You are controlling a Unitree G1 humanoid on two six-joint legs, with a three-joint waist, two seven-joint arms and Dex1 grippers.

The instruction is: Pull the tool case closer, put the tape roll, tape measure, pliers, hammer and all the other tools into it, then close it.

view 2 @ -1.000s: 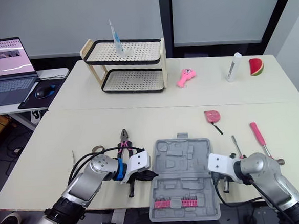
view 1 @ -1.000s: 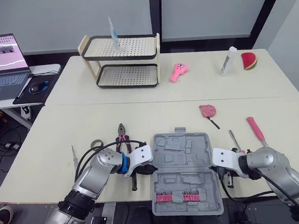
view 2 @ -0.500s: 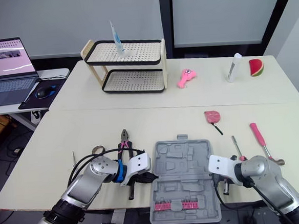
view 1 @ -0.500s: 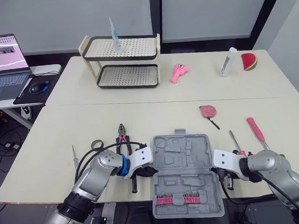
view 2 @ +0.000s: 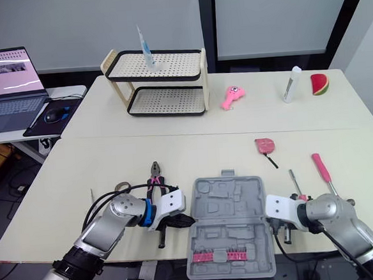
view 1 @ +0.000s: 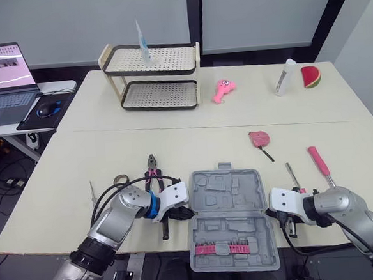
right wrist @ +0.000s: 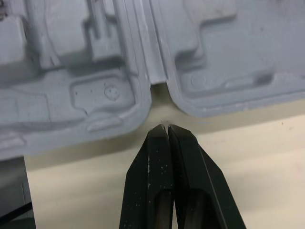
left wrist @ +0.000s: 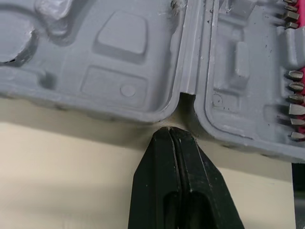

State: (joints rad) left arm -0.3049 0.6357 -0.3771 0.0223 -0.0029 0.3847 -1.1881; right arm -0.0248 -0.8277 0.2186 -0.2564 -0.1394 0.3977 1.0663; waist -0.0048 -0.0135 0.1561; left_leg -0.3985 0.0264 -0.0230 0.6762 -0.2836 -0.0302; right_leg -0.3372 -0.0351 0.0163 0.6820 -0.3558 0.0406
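**Open case at the near edge**

The case lies flat open on the table, long axis running near edge to far, handle pointing far. Left gripper and right gripper, fingers pressed together, point at its hinge ends.

The near cream tabletop carries the open grey tool case. It lies flat between the left tool and the right tool, and its near half juts past the front edge. Just beyond the left tool lie the pliers, with the tape roll beside them and a thin screwdriver farther out. Beyond the right tool lie a slim metal driver and the pink-handled hammer, with the pink tape measure farther off. The far tabletop bears a two-tier rack, a pink toy, a white bottle and a watermelon slice.
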